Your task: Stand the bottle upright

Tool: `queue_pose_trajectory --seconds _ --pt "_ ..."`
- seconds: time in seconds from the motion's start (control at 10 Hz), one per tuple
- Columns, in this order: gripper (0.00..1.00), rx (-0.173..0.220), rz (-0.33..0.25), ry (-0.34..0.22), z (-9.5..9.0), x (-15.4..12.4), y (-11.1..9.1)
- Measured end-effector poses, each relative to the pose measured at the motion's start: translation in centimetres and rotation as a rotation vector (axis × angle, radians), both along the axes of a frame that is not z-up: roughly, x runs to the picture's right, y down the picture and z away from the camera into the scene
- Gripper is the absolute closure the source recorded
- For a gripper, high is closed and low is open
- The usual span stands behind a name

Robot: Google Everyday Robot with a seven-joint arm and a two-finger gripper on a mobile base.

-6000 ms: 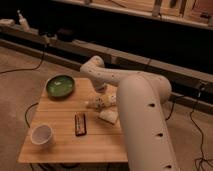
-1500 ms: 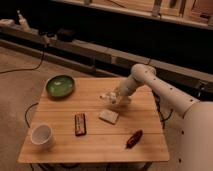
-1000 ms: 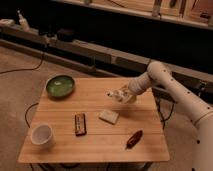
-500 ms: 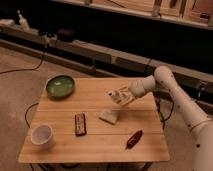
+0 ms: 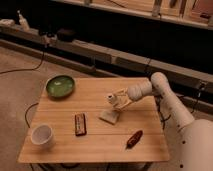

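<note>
Bottle (image 5: 109,97) clamped in end effector (image 5: 117,100), just above pale block (image 5: 110,117); white cup and red packet toward front edge.

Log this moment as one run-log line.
gripper: shut on bottle | position: over table, by pale block | bottle: held, not yet released

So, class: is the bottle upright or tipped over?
Roughly upright: the bottle sits in the shut gripper, neck pointing up, near the pale block. Cannot tell whether its base touches the table.

Green bowl (image 5: 60,86), white cup (image 5: 42,135), candy bar (image 5: 80,124), pale block (image 5: 110,117), red packet (image 5: 134,139)
</note>
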State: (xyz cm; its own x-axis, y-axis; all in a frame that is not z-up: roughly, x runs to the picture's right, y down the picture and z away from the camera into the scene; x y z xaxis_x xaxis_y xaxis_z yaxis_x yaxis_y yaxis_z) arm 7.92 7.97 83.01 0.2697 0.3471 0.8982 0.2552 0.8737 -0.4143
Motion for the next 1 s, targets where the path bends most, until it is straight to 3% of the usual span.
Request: queue_pose_trajectory --seconds 0.5,0.8,1.0 --pt "0.59 -0.039 0.076 -0.096 0.9 0.5 -0.4" --pt "0.59 -0.036 0.152 -0.108 1.8 1.5 -1.0" --pt "0.59 -0.017 0.237 -0.085 2.9 2.1 -2.1"
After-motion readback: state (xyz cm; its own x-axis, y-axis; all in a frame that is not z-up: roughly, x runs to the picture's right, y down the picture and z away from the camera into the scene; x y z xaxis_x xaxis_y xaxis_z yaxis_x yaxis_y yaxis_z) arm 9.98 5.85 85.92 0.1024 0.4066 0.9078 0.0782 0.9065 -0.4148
